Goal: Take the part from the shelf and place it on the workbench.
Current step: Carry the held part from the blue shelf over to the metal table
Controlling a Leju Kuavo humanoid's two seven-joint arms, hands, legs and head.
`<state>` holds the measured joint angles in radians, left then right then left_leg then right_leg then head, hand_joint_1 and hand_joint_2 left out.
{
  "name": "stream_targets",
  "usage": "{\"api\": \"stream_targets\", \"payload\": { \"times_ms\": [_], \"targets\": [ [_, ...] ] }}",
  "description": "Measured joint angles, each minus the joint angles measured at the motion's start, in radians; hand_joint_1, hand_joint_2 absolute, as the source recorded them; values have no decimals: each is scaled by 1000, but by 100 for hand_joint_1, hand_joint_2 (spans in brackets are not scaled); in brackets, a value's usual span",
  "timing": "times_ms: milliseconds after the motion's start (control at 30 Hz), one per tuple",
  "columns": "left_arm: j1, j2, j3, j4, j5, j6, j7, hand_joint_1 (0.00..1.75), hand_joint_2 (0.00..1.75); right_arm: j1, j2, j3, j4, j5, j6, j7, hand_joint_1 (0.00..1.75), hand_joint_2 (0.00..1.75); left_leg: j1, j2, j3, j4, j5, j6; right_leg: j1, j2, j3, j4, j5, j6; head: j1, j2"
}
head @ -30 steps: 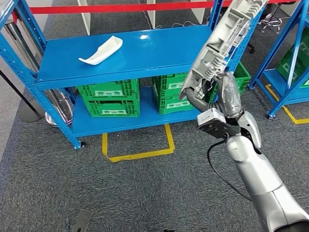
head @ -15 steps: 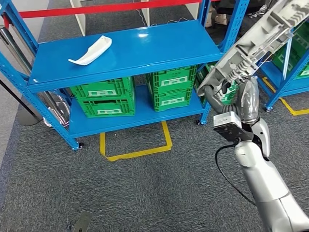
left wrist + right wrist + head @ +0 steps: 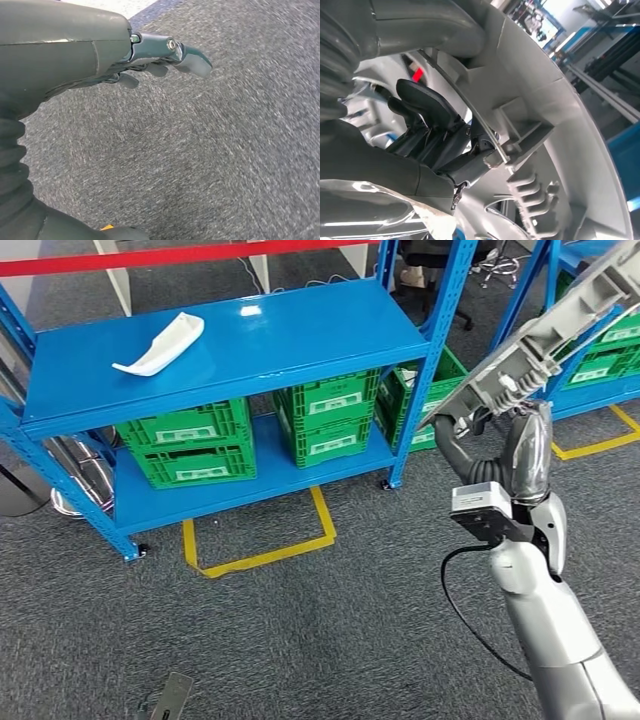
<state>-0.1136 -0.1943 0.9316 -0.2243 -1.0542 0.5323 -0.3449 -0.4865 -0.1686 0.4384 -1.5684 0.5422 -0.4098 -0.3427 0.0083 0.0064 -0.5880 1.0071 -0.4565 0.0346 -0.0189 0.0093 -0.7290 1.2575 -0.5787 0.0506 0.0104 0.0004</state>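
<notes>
The right hand's dark fingers (image 3: 429,120) are curled into the ribbed underside of the long grey part (image 3: 543,335), which the right hand (image 3: 460,435) holds up high, clear of the blue shelf (image 3: 226,350), tilted with its far end raised. The left hand (image 3: 113,50) hangs over carpet, fingers lying nearly straight and holding nothing. The desk is not in sight, so the carry is likely underway; I would keep the grip firm and the long end away from the shelf posts while turning. A white part (image 3: 160,343) lies on the top shelf; green crates (image 3: 189,445) sit on the lower shelf, contents hidden.
</notes>
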Motion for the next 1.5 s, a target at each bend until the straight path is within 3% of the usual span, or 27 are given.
{"api": "stream_targets", "payload": {
  "times_ms": [33, 67, 133, 167, 200, 267, 333, 400, 467, 500, 533, 567, 633, 700, 767, 833, 900, 1000, 1067, 1100, 1167, 1233, 1267, 1333, 1400, 1500],
  "targets": [
    [0, 0, 0, 0, 0, 0, 1, 0, 175, 6, 0, -1, -6, 2, -4, -1, 175, 175, 0, 10, 0, 0, 0, 0, 0, -1, -13, 33, -5, 2, 0, 0],
    [0, 0, -1, 0, -1, -1, 3, 0, 175, 13, 0, -3, -13, 3, -8, -2, 175, 175, 0, 19, 0, 1, 0, 0, 0, -4, -7, 28, 8, 2, 0, 0],
    [-3, -1, -3, 0, -2, -1, 4, 0, 175, 23, 0, -8, -31, 6, -19, -4, 175, 175, -1, 35, 1, 4, -2, -3, 1, -22, 60, -92, 68, 0, 0, 0],
    [-4, -1, -4, 0, -3, -1, 4, 0, 175, 25, 0, -10, -42, 7, -27, -7, 175, 175, -3, 42, 0, 6, -3, -6, 5, -43, 99, -162, 89, -3, 0, 0],
    [-5, -2, -5, 0, -3, -1, 5, 0, 175, 28, 0, -12, -55, 7, -35, -12, 175, 175, -6, 48, -2, 9, -4, -10, 9, -58, 128, -215, 102, -8, 0, 0],
    [-5, -1, -7, 0, -4, -1, 6, 0, 175, 38, 0, -13, -84, 8, -50, -25, 175, 175, -12, 63, -4, 12, -4, -17, 16, -68, 143, -244, 101, -18, 0, 0],
    [-6, -1, -7, 0, -5, -1, 6, 0, 175, 54, 0, -13, -112, 9, -58, -33, 175, 175, -11, 71, -3, 15, -9, -26, 12, -49, 138, -246, 107, -29, -1, 0],
    [-8, -1, -7, 0, -5, -1, 6, 0, 175, 61, 1, -13, -133, 10, -60, -36, 175, 175, -7, 43, -17, 57, -45, -37, 7, -32, 136, -248, 113, -41, -3, 0],
    [-8, -1, -7, 0, -5, -1, 6, 0, 175, 66, 1, -12, -145, 10, -61, -36, 175, 175, -4, 10, -64, 177, -113, -45, 5, -14, 134, -249, 116, -48, -6, 0],
    [-8, 0, -7, 0, -5, -1, 6, 0, 175, 70, 1, -11, -149, 10, -61, -37, 175, 175, -4, 5, -90, 244, -142, -46, 6, -3, 133, -249, 117, -50, -5, 0],
    [-7, 0, -7, 0, -5, -1, 6, 0, 175, 73, 1, -11, -152, 10, -61, -37, 175, 175, -3, 3, -107, 288, -154, -46, 6, 7, 132, -248, 118, -51, -5, 0],
    [-7, 0, -7, 0, -5, -1, 6, 0, 175, 76, 1, -10, -154, 10, -61, -37, 175, 175, -4, 2, -109, 296, -147, -44, 7, 19, 132, -248, 118, -51, -5, 0],
    [-8, 0, -7, 0, -5, -1, 6, 0, 175, 79, 1, -9, -161, 10, -62, -37, 175, 175, -3, -10, -61, 200, -83, -37, 7, 41, 133, -245, 119, -50, -5, 0],
    [-8, 1, -7, 0, -5, 0, 6, 0, 175, 79, 1, -9, -166, 10, -63, -37, 175, 175, -2, -47, -1, 74, -31, -26, 7, 61, 129, -242, 121, -46, -4, 0],
    [-8, 2, -7, 0, -5, 0, 6, 0, 175, 80, 1, -9, -171, 11, -64, -38, 175, 175, -2, -67, 18, 25, -26, -21, 3, 78, 117, -240, 128, -34, -6, 0],
    [-10, 1, -8, 0, -5, 0, 6, 0, 175, 83, 1, -9, -175, 11, -64, -38, 175, 175, -1, -52, 18, 11, -23, -16, -1, 91, 107, -242, 134, -21, -8, 0],
    [-12, 0, -8, 0, -5, 1, 6, 0, 175, 84, 1, -11, -180, 11, -65, -38, 175, 175, 3, -32, 20, -2, -14, -8, 2, 66, 87, -214, 112, -11, -3, 0],
    [-12, 0, -8, 0, -5, 1, 6, 0, 175, 83, 1, -12, -183, 11, -65, -39, 175, 175, 3, -1, 19, -8, -10, -1, 5, 7, 8, -41, 25, 0, 5, 0],
    [-10, 0, -8, 0, -5, 1, 6, 0, 175, 86, 1, -12, -183, 11, -65, -38, 175, 175, 3, 22, 18, -7, -11, 0, 2, -3, -19, 29, 7, 6, 4, 0],
    [-10, 0, -8, 0, -5, 1, 6, 0, 175, 87, 1, -12, -183, 11, -65, -39, 175, 175, 3, 32, 18, -7, -11, -1, 1, -7, -4, 7, 25, 8, 5, 0],
    [-12, 0, -8, 0, -4, 1, 6, 0, 175, 87, 1, -12, -185, 11, -65, -41, 175, 175, 2, 49, 19, -4, -14, -6, 0, -34, 71, -124, 82, 8, 5, 0],
    [-13, 0, -8, 0, 0, 1, 5, 0, 175, 86, 1, -10, -194, 11, -67, -45, 175, 175, -4, 64, 17, 4, -18, -15, 5, -65, 130, -229, 107, 0, 6, 0],
    [-12, 0, -8, 0, 3, 1, 4, 0, 175, 87, 1, -9, -200, 12, -68, -46, 175, 175, -8, 71, 15, 7, -19, -19, 8, -70, 138, -245, 105, -6, 6, 0],
    [-11, 1, -7, 0, 7, 1, 4, 0, 175, 93, 1, -7, -211, 12, -72, -47, 175, 175, -10, 87, 15, 9, -20, -27, 8, -54, 135, -243, 107, -20, 6, 0],
    [-12, 1, -7, 0, 8, 1, 4, 0, 175, 98, 0, -8, -220, 12, -77, -48, 175, 175, -6, 66, 8, 32, -43, -37, 5, -36, 133, -245, 111, -33, 6, 0],
    [-8, 2, -7, 0, 9, 0, 4, 0, 175, 104, -2, -9, -232, 12, -84, -48, 175, 175, -2, 11, -61, 199, -130, -44, 2, -8, 134, -247, 114, -45, 4, 0]
  ]
}}
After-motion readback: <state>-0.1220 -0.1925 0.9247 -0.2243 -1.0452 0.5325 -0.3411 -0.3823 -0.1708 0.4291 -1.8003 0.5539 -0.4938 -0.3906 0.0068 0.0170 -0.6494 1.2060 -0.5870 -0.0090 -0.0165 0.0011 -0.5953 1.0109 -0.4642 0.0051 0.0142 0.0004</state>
